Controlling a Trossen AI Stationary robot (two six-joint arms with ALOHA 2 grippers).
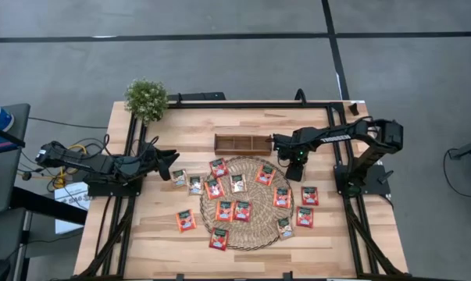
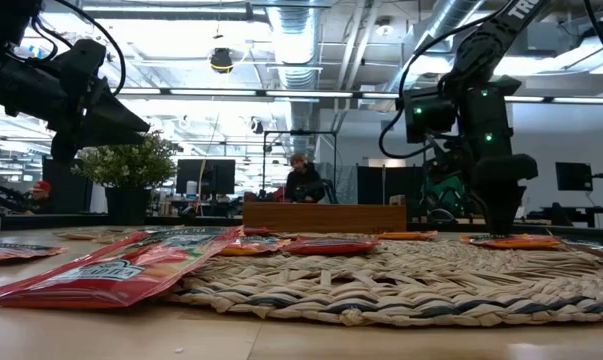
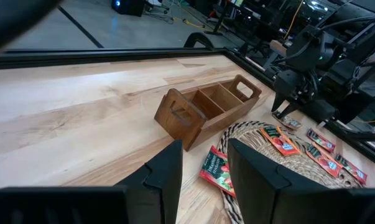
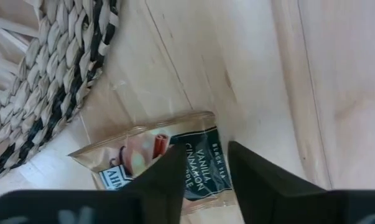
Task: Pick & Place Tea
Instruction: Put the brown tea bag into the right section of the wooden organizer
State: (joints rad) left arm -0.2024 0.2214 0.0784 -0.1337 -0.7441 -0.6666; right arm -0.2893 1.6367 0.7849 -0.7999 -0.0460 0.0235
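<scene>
Both my wrist views show the pale sachet (image 4: pixel 137 155) under my right gripper (image 4: pixel 206 152), on bare table (image 4: pixel 262 68) beside the mat (image 4: pixel 44 74); I cannot tell whether I grip it. From above I count fourteen other sachets, ten red-orange and four pale, plus one tray (image 1: pixel 241 144). My left gripper (image 3: pixel 204 149) hangs open.

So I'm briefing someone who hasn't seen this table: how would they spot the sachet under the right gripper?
Find the round woven mat mid-table, then its rim nearest the right arm. Just off that rim, on bare wood under the right gripper, lies one tea sachet. It is pale beige with a dark Vanilla Cinnamon label; its neighbours are red-orange.
</scene>
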